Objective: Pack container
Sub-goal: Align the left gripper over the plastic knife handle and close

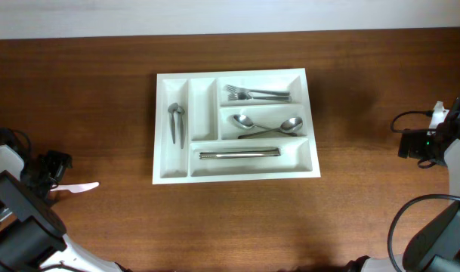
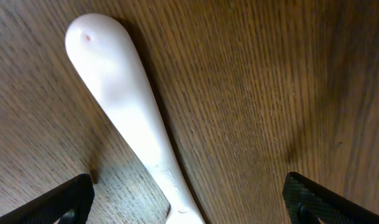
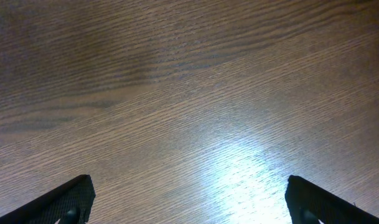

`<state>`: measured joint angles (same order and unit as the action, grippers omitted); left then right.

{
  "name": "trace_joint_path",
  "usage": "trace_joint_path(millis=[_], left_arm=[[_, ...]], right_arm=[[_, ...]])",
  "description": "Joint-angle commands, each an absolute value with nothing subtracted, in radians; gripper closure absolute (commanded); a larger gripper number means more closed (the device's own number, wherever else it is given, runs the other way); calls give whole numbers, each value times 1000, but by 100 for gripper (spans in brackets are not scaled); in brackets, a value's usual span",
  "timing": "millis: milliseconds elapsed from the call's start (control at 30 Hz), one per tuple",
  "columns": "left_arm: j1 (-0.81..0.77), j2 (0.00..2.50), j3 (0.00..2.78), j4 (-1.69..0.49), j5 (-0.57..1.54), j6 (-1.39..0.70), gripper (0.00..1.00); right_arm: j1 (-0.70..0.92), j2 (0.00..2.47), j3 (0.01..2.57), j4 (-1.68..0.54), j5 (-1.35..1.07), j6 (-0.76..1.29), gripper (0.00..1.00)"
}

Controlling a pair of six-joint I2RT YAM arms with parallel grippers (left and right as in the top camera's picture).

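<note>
While the large white rectangular plastic cutlery tray (image 1: 237, 173) lies flat near the middle of the dark brown wooden table (image 1: 365, 211), both arms sit well apart from it, one at each side edge of the overhead view.

Its leftmost narrow upright compartment holds two short grey metal utensils (image 1: 176, 122) side by side. Of the three long horizontal compartments, the far one holds silver metal forks (image 1: 256, 94) with tines pointing left, the middle one holds two silver metal spoons (image 1: 269, 125) with their handles crossing, and the near one holds silver metal knives (image 1: 239, 154) laid lengthwise.

Left of the tray, a slim white plastic utensil (image 2: 124, 106) lies on the bare wood. Its rounded end points away from the left gripper (image 2: 188, 205) — what kind of utensil it is I cannot tell. The left gripper's jaws are spread wide. Its two black fingertips (image 2: 68, 200) show at the bottom corners of the wrist view, and the utensil's shaft runs between them, touching neither where they show. It has hold of nothing.

The right gripper (image 3: 189, 202) is equally wide apart, gripping nothing, with only wood grain and a bright patch of glare (image 3: 251, 174) beneath it.
</note>
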<state>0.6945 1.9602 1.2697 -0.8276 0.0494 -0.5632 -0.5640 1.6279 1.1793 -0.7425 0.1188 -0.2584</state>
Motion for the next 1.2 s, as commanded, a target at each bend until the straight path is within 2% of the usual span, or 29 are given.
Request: trace_joint_path(millis=[0,1167], left_arm=[[697,1974,1255,-830,62,-591,1],[697,1974,1244,-883,-27,-609,1]], right_arm=[[-564,1626,1176,-740,128,-246,1],[-564,1626,1176,-740,128,-246,1]])
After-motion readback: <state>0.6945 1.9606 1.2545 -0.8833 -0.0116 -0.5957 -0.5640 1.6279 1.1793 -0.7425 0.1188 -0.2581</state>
